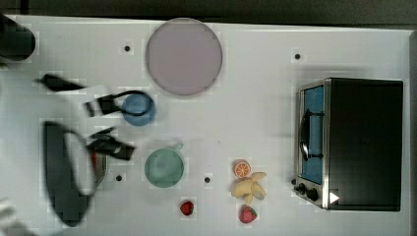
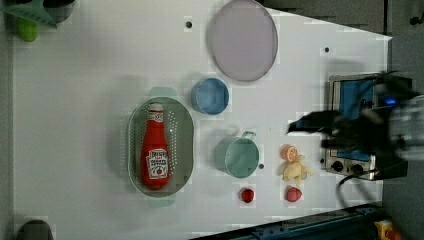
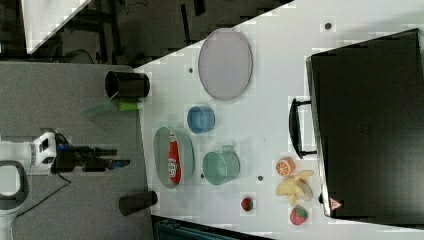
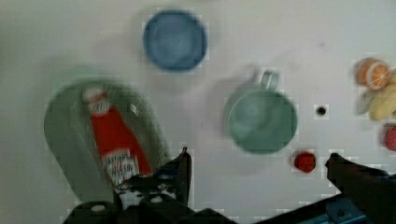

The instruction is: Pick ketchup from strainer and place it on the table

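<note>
The ketchup [image 2: 154, 150], a red squeeze bottle with a white cap and label, lies on its side inside the pale green oval strainer [image 2: 182, 135] on the white table [image 2: 75, 125]. The right view shows the ketchup [image 3: 173, 162] lengthwise in the strainer [image 3: 161, 155]. My gripper [image 4: 257, 157] hangs high above the table, open and empty. In the wrist view one dark finger [image 4: 180, 170] is beside the ketchup [image 4: 114, 140] and strainer [image 4: 65, 140], the other finger [image 4: 348, 172] far off. In the top view the gripper [image 1: 108, 125] and arm cover most of the strainer [image 1: 101, 169].
A blue cup [image 2: 210, 96] and a green mug [image 2: 238, 157] stand close to the strainer. A grey-lilac plate [image 2: 242, 39] lies beyond them. A toaster oven [image 1: 359, 142], an orange half [image 2: 288, 152], a banana [image 2: 296, 170] and two strawberries [image 2: 247, 194] occupy the far side.
</note>
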Tool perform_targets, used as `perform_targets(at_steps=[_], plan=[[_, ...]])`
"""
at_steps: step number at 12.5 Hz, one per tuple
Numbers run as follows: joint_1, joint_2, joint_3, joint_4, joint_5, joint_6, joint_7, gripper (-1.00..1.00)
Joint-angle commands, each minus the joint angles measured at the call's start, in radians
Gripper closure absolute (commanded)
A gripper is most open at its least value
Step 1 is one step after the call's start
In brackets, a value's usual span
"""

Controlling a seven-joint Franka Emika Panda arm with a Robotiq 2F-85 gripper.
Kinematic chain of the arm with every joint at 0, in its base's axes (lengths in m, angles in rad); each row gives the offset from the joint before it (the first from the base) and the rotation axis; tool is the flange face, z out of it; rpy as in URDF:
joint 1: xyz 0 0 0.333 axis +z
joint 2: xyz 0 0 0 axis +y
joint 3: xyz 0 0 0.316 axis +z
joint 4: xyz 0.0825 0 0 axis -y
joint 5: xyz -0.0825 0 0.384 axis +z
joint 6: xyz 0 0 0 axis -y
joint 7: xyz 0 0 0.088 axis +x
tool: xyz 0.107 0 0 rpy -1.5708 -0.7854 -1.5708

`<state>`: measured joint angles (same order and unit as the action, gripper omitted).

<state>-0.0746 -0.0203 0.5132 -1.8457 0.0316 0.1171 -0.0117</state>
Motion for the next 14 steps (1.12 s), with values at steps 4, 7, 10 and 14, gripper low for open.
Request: perform_targets(at_steps=[4,7,10,14], plan=[[0.029,0.043,0.203,-0.069,0.000,0.116,0.041,-1.00],[0.033,0.093,0.265,-0.182,-0.005,0.336,0.042,-1.00],[0.047,0.143,0.278,-0.311,-0.070,0.569,0.043,-1.00],[0.051,0.255,0.277,-0.421,-0.141,0.804,0.089,-1.00]])
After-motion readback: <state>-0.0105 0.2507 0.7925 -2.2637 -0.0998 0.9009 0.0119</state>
